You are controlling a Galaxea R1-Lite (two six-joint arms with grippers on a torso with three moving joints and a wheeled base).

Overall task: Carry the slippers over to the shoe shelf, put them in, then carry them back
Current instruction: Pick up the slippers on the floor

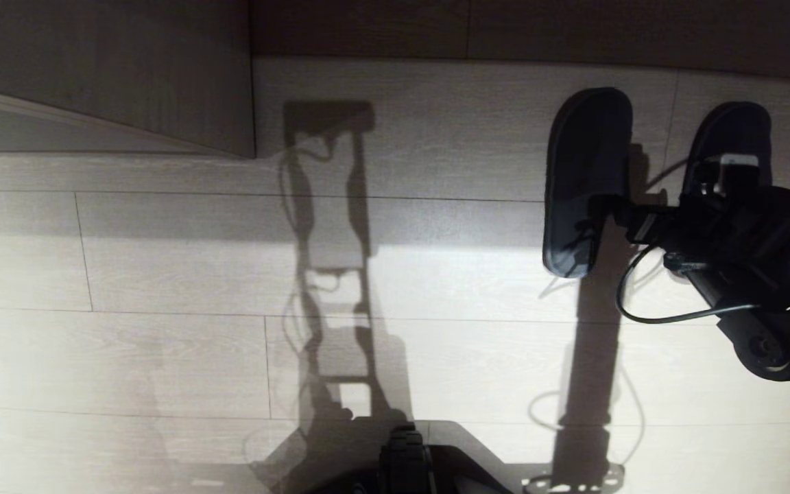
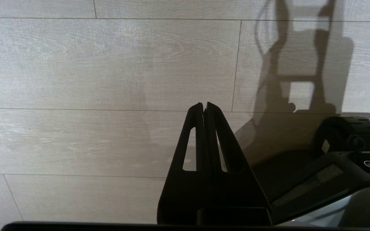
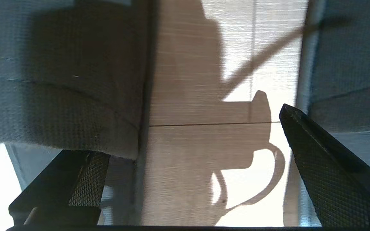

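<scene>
Floor (image 1: 182,357): pale wood-grain planks, wide boards, thin dark seams running mostly horizontal, short vertical joints at left and centre of frame. Hard light from behind the camera: bright patch across lower half, dimmer band across the upper middle. Long ladder-like shadow (image 1: 330,274) runs from bottom centre up the middle of frame, second narrower shadow lower right. Upper left: wood-grain panel (image 1: 127,75), darker, its lower edge angled. Top edge: dark horizontal strip (image 1: 539,27) across centre and right, unlit.

dark grey-navy, perhaps woven slippers (image 1: 587,178), pale wood-grain floor (image 1: 162,274), black cross-hatched fingers (image 3: 326,173)
</scene>
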